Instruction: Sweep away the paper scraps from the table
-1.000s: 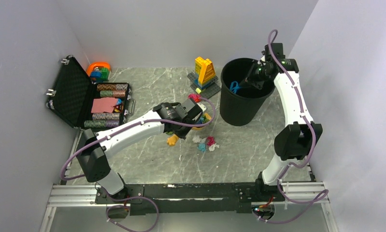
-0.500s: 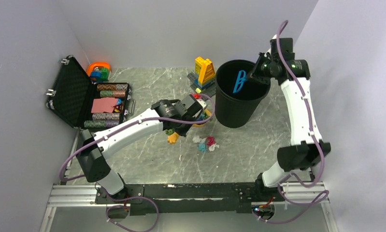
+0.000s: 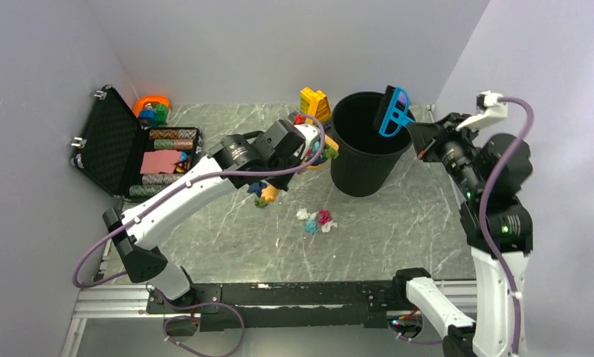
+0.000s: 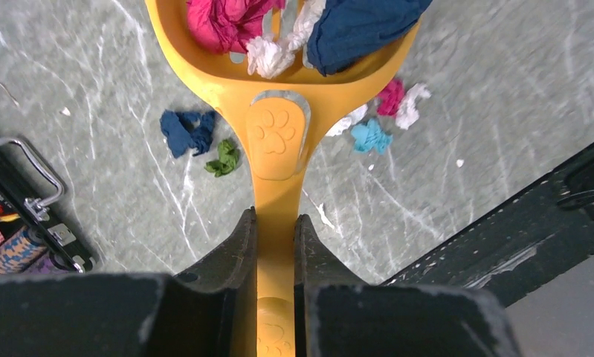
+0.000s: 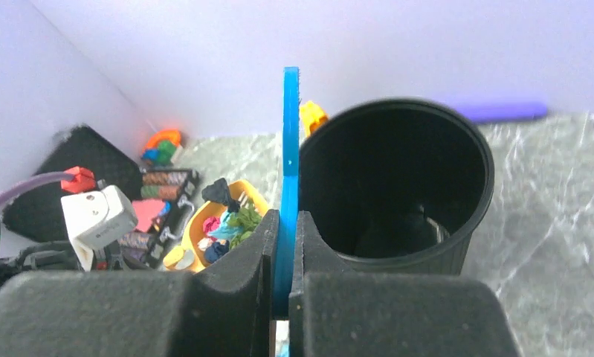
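Observation:
My left gripper is shut on the handle of a yellow scoop, which is lifted off the table. The scoop holds pink, white and dark blue paper scraps, and its bowl is next to the black bin. More scraps lie on the table in front of the bin. A dark blue wad and a green wad lie under the scoop. My right gripper is shut on a flat blue sweeping tool, held upright over the bin's right rim.
An open black case with poker chips lies at the back left. A yellow brick build stands to the left of the bin. A black rail runs along the near edge. Grey walls enclose three sides.
My left arm has lifted the loaded scoop up and back toward the bin. My right arm has drawn the blue tool out of the bin and swung to the right.

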Controlling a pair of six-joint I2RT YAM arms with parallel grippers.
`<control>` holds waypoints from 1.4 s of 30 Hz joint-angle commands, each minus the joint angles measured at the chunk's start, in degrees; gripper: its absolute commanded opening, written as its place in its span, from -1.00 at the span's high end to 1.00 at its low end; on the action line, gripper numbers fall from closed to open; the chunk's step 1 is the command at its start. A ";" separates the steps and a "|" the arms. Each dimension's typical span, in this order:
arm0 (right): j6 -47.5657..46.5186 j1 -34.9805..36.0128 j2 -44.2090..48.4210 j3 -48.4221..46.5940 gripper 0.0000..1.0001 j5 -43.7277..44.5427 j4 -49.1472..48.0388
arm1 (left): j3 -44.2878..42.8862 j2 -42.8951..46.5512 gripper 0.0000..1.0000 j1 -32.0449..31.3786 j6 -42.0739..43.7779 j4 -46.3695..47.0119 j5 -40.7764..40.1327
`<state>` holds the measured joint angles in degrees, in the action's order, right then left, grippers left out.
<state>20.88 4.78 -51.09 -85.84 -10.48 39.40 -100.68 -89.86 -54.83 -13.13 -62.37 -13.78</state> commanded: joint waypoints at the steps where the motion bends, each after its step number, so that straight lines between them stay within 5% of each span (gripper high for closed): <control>1: -2.01 0.11 3.42 3.03 1.00 2.24 -8.15 | -8.93 -1.35 1.00 0.02 1.65 -3.90 0.01; 13: 1.08 0.07 11.01 8.11 1.00 13.40 -9.43 | -38.74 -18.85 1.00 0.39 6.49 -4.69 9.83; 20: 2.01 0.14 15.06 10.21 1.00 18.19 -11.22 | -35.15 -23.37 1.00 5.93 -2.58 13.97 31.81; 28: 2.27 0.07 14.51 9.27 1.00 18.92 -10.32 | -27.50 -24.46 1.00 12.77 -26.48 34.42 53.68; 42: 4.08 0.07 15.31 10.67 1.00 18.92 -10.41 | -2.78 -19.12 1.00 13.96 -61.81 70.06 63.97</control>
<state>24.16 4.80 -36.29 -75.33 7.49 31.42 -104.81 -114.28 -40.49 -63.70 -5.56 45.87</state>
